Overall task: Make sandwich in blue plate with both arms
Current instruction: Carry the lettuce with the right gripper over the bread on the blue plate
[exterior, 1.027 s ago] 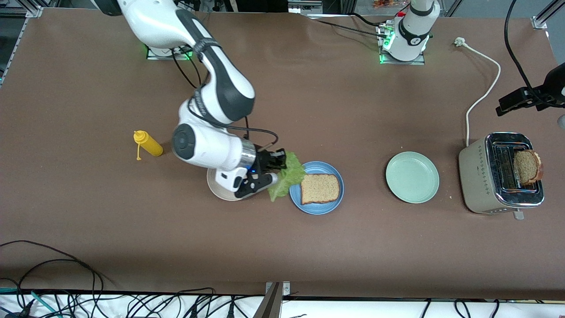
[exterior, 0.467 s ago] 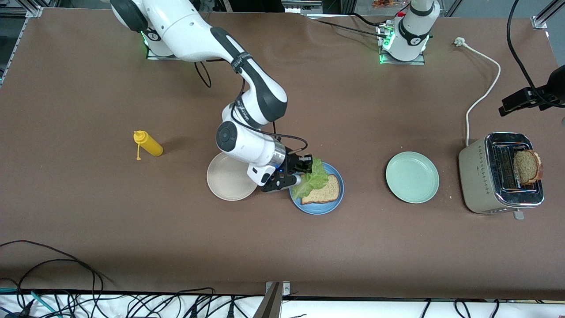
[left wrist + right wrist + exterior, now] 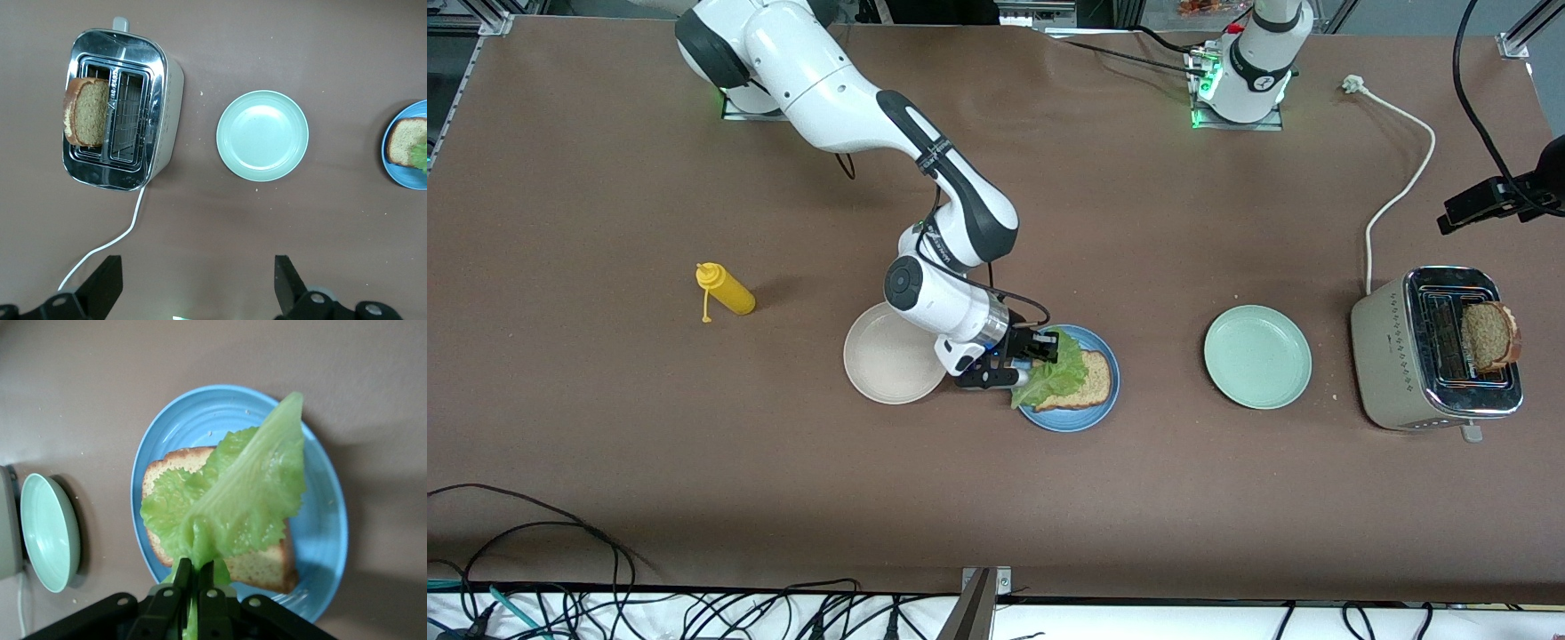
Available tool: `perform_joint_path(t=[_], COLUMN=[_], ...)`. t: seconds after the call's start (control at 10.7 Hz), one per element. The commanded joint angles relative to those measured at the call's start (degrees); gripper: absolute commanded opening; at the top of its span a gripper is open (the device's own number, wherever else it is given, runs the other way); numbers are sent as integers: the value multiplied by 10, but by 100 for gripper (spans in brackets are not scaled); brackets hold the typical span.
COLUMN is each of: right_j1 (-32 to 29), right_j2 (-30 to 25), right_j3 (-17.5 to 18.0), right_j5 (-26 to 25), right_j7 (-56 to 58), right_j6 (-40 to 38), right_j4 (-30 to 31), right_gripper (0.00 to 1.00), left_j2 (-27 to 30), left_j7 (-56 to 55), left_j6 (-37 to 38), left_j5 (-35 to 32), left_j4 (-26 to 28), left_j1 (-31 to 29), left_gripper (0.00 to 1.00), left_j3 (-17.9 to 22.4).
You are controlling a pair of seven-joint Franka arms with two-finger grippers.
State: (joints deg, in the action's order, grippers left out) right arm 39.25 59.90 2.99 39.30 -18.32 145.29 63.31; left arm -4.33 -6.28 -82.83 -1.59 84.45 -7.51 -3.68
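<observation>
The blue plate (image 3: 1089, 414) lies mid-table with one brown bread slice (image 3: 1091, 380) on it. My right gripper (image 3: 1040, 348) hangs low over the plate's edge nearest the cream plate. It is shut on the leafy part of a ruffled green lettuce leaf (image 3: 1056, 374), which drapes across part of the slice. The right wrist view shows the lettuce (image 3: 233, 500) pinched in the right gripper (image 3: 197, 570) over the bread (image 3: 267, 563) and blue plate (image 3: 200, 413). My left gripper (image 3: 198, 267) is open, high above bare table near the toaster (image 3: 167, 87). A second bread slice (image 3: 1489, 336) stands in the toaster's slot.
A mint-green plate (image 3: 1257, 356) sits between the blue plate and the toaster (image 3: 1405, 356). A cream plate (image 3: 880, 360) lies beside the blue plate toward the right arm's end, and a yellow squeeze bottle (image 3: 727, 290) lies farther that way. The toaster's white cord (image 3: 1400, 191) trails toward the robots' bases.
My right gripper has carried the lettuce from over the cream plate to over the blue plate and lowered it onto the bread. The left arm has barely shifted.
</observation>
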Motion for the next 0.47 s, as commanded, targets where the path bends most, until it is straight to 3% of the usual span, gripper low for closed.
perform_joint_path(t=[0.0, 0.37], right_j1=[-2, -2], right_j2=[12, 28], right_j3=[17, 17], right_j5=[9, 9], right_j7=[-64, -76], right_j6=[6, 25], right_j4=[-28, -29], right_gripper=[0, 0], left_j2=[2, 1], left_j7=[-3, -3], left_j6=[6, 6], left_j5=[-10, -10], left_j4=[0, -3], left_j1=[-3, -3], left_gripper=[100, 100], left_j3=[-4, -4])
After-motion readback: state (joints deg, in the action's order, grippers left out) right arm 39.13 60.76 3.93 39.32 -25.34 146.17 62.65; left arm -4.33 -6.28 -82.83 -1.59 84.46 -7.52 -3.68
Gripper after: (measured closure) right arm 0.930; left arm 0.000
